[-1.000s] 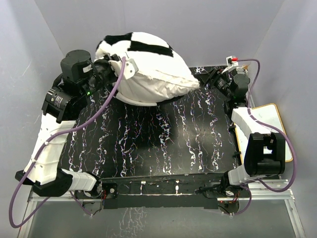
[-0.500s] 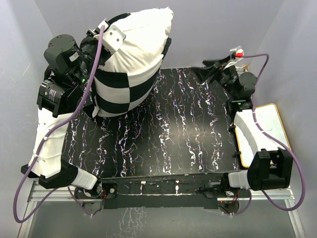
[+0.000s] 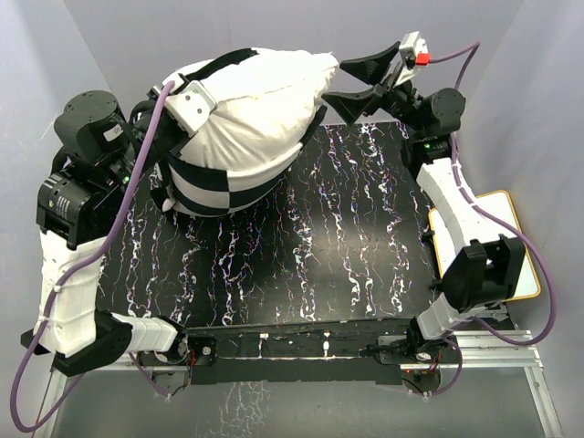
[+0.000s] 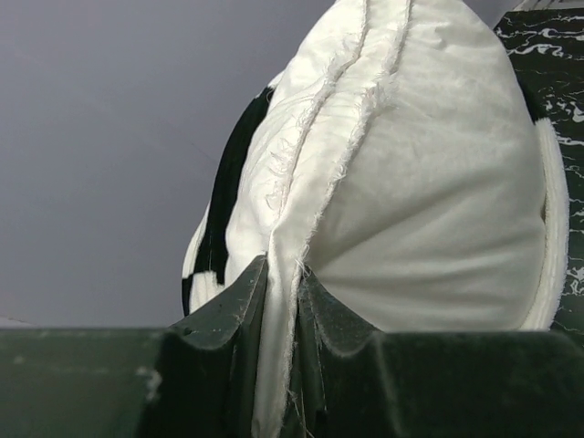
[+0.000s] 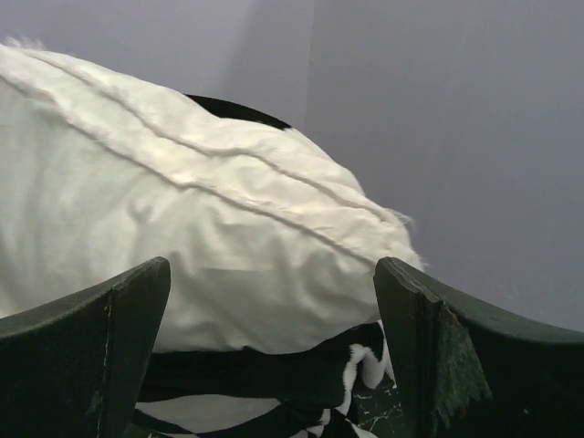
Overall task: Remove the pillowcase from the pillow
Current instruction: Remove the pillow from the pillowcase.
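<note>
Black marbled surface (image 3: 319,237) runs from 6 o'clock to the far edge. At 10 o'clock the pillowcase (image 3: 210,178) is bunched round the lower end of the pillow (image 3: 265,100), hanging low over the surface; cannot tell if it touches. The pillow is lifted at 11-12 o'clock, white end out of the cover, corner pointing to 1 o'clock. Left tool (image 4: 283,274) pinches the pillow's frayed seam. Right tool (image 3: 342,80) at 1 o'clock is spread wide, pillow corner just beyond its fingertips, no grip.
</note>
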Controlling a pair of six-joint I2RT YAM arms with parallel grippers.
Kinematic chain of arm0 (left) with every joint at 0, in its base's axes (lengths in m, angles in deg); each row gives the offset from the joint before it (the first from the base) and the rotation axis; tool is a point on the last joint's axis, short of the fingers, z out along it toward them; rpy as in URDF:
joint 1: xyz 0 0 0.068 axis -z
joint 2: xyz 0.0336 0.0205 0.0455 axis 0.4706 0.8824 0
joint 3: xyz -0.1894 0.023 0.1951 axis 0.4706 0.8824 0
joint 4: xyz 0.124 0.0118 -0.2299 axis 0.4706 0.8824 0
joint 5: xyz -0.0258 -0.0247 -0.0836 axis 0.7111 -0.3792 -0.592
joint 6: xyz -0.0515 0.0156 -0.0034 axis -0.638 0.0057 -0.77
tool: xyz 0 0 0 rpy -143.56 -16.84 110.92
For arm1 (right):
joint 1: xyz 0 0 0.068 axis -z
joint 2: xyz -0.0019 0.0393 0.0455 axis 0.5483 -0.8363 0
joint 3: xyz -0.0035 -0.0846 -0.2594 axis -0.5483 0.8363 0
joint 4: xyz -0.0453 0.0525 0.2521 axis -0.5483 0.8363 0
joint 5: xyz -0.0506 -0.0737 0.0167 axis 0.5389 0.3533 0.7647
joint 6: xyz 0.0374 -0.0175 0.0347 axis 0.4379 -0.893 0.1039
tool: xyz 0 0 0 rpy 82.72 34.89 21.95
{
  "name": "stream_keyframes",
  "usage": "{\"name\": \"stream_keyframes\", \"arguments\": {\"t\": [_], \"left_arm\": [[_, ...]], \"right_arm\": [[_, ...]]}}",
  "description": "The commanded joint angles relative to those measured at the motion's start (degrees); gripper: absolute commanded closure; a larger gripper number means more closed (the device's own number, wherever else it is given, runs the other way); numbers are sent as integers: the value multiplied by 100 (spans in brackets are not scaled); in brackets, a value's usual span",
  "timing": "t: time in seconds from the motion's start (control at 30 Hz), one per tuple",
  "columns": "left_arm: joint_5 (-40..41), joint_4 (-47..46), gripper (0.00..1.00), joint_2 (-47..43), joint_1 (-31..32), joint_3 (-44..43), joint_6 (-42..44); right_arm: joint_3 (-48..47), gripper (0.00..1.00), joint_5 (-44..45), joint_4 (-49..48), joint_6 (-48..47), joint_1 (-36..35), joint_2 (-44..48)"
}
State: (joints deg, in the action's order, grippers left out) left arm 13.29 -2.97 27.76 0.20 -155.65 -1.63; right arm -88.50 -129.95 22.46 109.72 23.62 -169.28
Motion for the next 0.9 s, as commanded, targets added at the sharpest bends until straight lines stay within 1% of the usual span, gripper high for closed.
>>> {"name": "stream_keyframes", "arguments": {"t": [0.0, 0.07, 0.1, 0.17, 0.27, 0.33, 0.37, 0.4, 0.43, 0.47, 0.5, 0.53, 0.57, 0.6, 0.73, 0.8, 0.87], "left_arm": [[178, -226, 100, -457, -41, -94, 245], [235, -194, 100, -538, -44, -2, 296], [279, -214, 100, -591, -43, 79, 339], [362, -303, 100, -702, -41, 274, 431], [568, -443, 100, -815, -42, 579, 558], [792, -620, 100, -869, -47, 832, 609], [1000, -747, 100, -891, -42, 959, 645], [1183, -883, 100, -904, -41, 1090, 681], [1334, -1035, 98, -912, -40, 1202, 671], [1351, -1087, 70, -908, -41, 1247, 649], [1260, -1051, 39, -881, -41, 1226, 632], [1121, -964, 18, -841, -41, 1157, 583], [971, -920, 4, -781, -41, 1014, 426], [742, -855, 3, -674, -41, 759, 232], [-75, -703, 3, -67, -41, -583, -322], [-423, -664, 3, 109, -40, -842, -431], [-685, -422, 3, 259, -45, -966, -688]], "right_arm": [[-619, 2, -20, 373, -123, 54, -439], [-836, 2, -395, -61, 380, -60, -740], [-905, 2, -509, -114, 450, -183, -840], [-928, 2, -765, -33, 215, -519, -880], [-682, 1, -750, 29, -243, -999, -709], [-513, 9, -675, -133, -252, -1188, -637], [-439, 18, -558, -291, -143, -1235, -591], [-399, 29, -428, -432, -17, -1280, -558], [-430, 44, -284, -530, 104, -1324, -531], [-538, 63, -100, -514, 187, -1369, -529], [-770, 86, 141, -298, 138, -1426, -554], [-1083, 91, 504, 147, 11, -1488, -579], [-1418, 92, 744, 576, -190, -1561, -626], [-1763, 92, 941, 1130, -403, -1690, -675], [-3026, 92, 2011, 2545, -1300, -2259, -943], [-3588, 92, 2309, 3057, -1621, -2606, -1217], [-3839, 92, 2707, 3261, -1992, -3009, -1326]]}}
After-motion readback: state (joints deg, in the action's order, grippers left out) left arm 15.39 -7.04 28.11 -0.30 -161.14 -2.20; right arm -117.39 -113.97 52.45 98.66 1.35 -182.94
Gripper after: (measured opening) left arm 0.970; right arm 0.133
